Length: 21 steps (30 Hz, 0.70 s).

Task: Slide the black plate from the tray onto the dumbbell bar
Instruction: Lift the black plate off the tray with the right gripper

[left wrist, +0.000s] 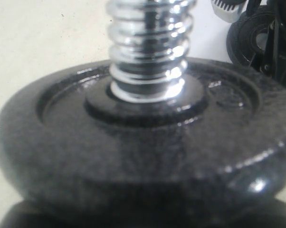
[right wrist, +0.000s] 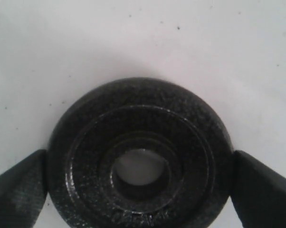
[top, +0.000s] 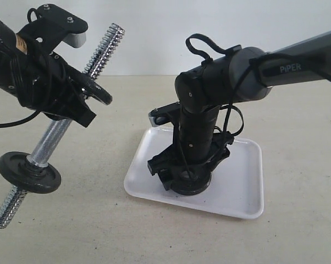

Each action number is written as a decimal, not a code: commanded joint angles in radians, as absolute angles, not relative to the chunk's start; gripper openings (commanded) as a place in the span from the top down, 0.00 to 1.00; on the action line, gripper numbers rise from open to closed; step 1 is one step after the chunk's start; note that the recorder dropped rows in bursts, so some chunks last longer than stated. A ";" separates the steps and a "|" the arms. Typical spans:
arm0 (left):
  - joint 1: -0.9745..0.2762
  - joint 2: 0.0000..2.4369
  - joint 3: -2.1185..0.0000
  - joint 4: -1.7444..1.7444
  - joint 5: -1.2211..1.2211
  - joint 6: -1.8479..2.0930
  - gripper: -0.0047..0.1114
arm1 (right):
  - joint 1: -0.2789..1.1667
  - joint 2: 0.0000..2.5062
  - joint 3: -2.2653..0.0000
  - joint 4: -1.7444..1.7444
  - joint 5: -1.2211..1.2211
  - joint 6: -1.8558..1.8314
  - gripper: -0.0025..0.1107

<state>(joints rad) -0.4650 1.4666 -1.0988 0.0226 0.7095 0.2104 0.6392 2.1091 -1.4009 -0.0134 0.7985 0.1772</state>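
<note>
Nearest me, the dumbbell bar [top: 54,133] hangs clear of the table [top: 297,236], slanting from 7 o'clock up to 1 o'clock, with a fitted disc [top: 31,171] low on it. I judge the tilt deliberate: the bare threaded top end is offered as the mouth for loading. The left gripper [top: 77,102] is clamped round the bar's middle and is its only support.

Further in, at 5 o'clock from centre, the tray [top: 240,181] lies flat with the black plate [right wrist: 138,118] resting in it, not yet lifted. The right gripper [top: 191,165] stands straight down over the plate, fingers [right wrist: 17,192] against its rim at 9 and 3 o'clock. That grip leaves the centre hole free for the thread.

From outside, the arm hides part of the plate. The left wrist camera gives mostly a blurred disc [left wrist: 143,156] on thread. I cannot tell which disc it is, and those jaws are barely in sight there.
</note>
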 commanded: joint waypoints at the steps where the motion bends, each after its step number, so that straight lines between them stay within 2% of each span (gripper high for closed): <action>1: -0.465 1.409 -1.140 0.042 0.609 0.209 0.92 | 0.638 2.119 -1.399 -0.006 0.765 0.173 0.98; 7: -0.465 1.409 -1.140 0.042 0.609 0.209 0.92 | 0.638 2.119 -1.399 -0.006 0.740 0.164 0.98; 12: -0.465 1.409 -1.140 0.042 0.614 0.209 0.92 | 0.638 2.123 -1.397 0.000 0.758 -0.042 0.98; 21: -0.465 1.409 -1.140 0.042 0.637 0.209 0.92 | 0.638 2.187 -1.397 -0.008 0.762 -0.105 0.98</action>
<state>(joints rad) -0.4650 1.4666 -1.0988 0.0226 0.7397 0.2104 0.6392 2.1286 -1.4102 0.0000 0.7662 -0.0523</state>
